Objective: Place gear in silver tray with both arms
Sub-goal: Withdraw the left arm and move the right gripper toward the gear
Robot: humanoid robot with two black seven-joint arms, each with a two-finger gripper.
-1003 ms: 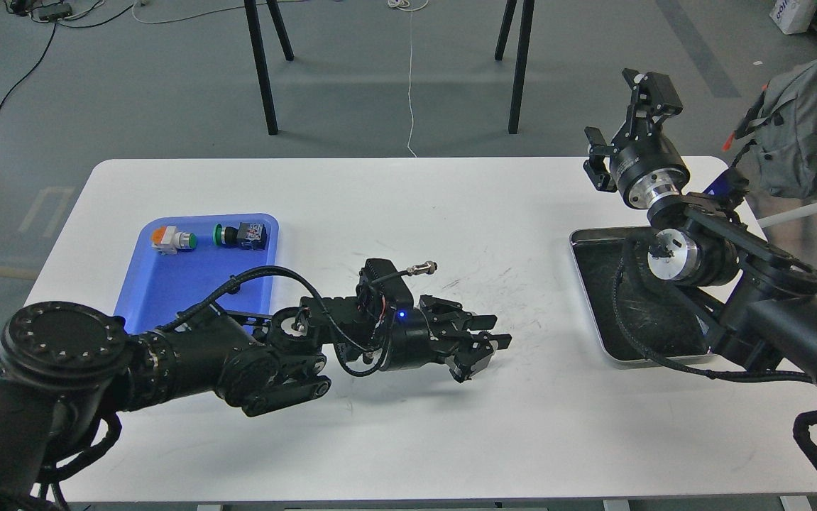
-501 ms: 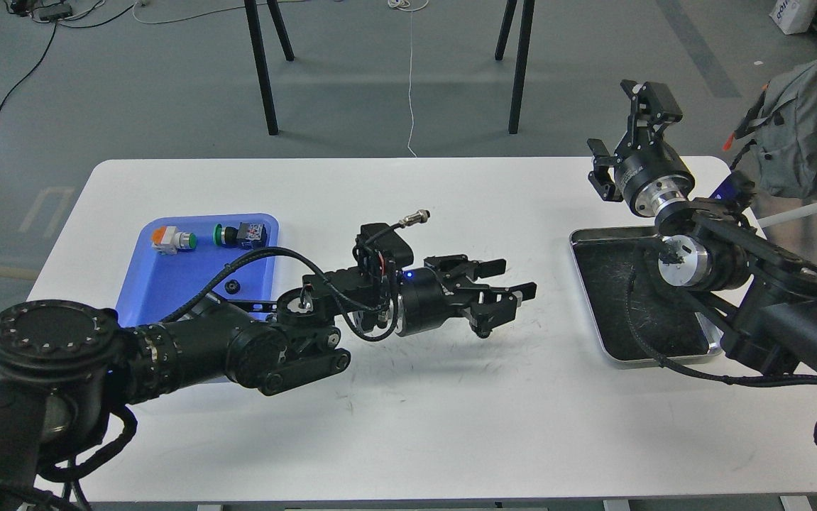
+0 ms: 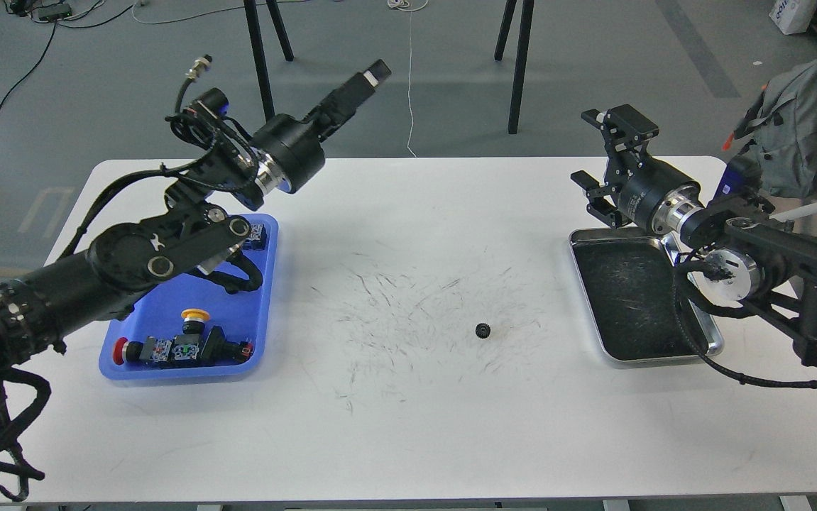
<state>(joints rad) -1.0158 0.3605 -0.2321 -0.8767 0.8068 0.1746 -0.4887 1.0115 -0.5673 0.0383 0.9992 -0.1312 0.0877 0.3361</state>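
**Gear lies free at centre, both grippers raised**

The gear [image 3: 483, 329] sits alone on the table [image 3: 408, 426], lower centre-right, left of the tray [image 3: 713, 346]. The right gripper [image 3: 603, 167], jaws apart and empty, hangs upper right, nearer the gear. The left gripper [image 3: 373, 71], upper left, cannot be read. Bare tabletop surrounds the gear.

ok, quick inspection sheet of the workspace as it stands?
Surface: white table, dark scuffs mid-top.
Job's things: gear lies on the table, left of the silver tray; nothing seen in the tray.
Clutter: blue tray holding push-button switches.
Grippers: left gripper raised over the far edge, state unclear; right gripper above the silver tray's far end, jaws apart, holding nothing.
Cables: black looms on both arms; white cord on the floor.
Surroundings: grey floor, black legs, grey backpack.
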